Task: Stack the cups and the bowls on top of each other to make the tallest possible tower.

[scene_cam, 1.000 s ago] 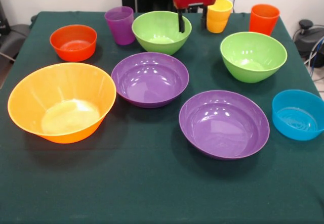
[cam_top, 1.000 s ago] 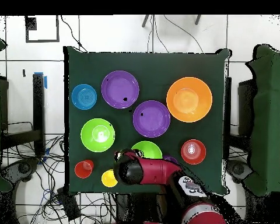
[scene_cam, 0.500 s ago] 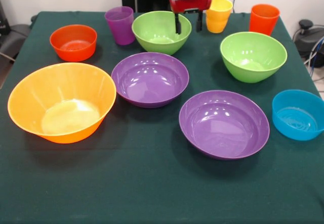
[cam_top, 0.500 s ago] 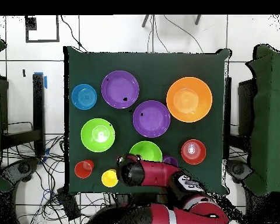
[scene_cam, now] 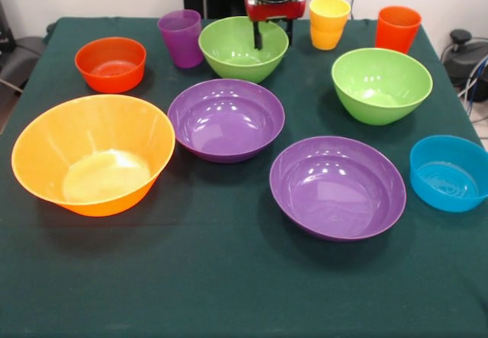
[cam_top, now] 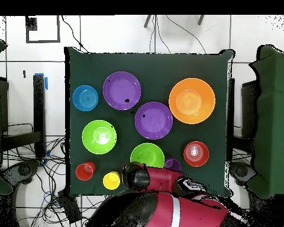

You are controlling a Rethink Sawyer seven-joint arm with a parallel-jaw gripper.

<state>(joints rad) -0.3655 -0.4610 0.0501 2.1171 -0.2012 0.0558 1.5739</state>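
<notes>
My gripper (scene_cam: 274, 36) is open and empty at the table's far side, with one finger over the inside of the far green bowl (scene_cam: 242, 48) and the other outside its rim. In the overhead view the gripper (cam_top: 132, 176) sits between this bowl (cam_top: 147, 155) and the stacked yellow-orange cups (scene_cam: 329, 23). The purple cup (scene_cam: 180, 38) and the orange-red cup (scene_cam: 397, 28) stand upright. A second green bowl (scene_cam: 381, 85), two purple bowls (scene_cam: 226, 118) (scene_cam: 337, 187), a blue bowl (scene_cam: 450, 172), a small red-orange bowl (scene_cam: 110, 63) and a large yellow-orange bowl (scene_cam: 93, 162) lie apart. No tower shows.
All of it rests on a dark green tablecloth (scene_cam: 229, 277). The robot's red arm (cam_top: 174, 204) covers the table's edge on the robot's side in the overhead view. Cables lie on the floor beside the table (cam_top: 32, 171).
In the front view my gripper has moved left, from the gap between the green bowl and the yellow-orange cups to the green bowl's rim. The cups and bowls have not moved.
</notes>
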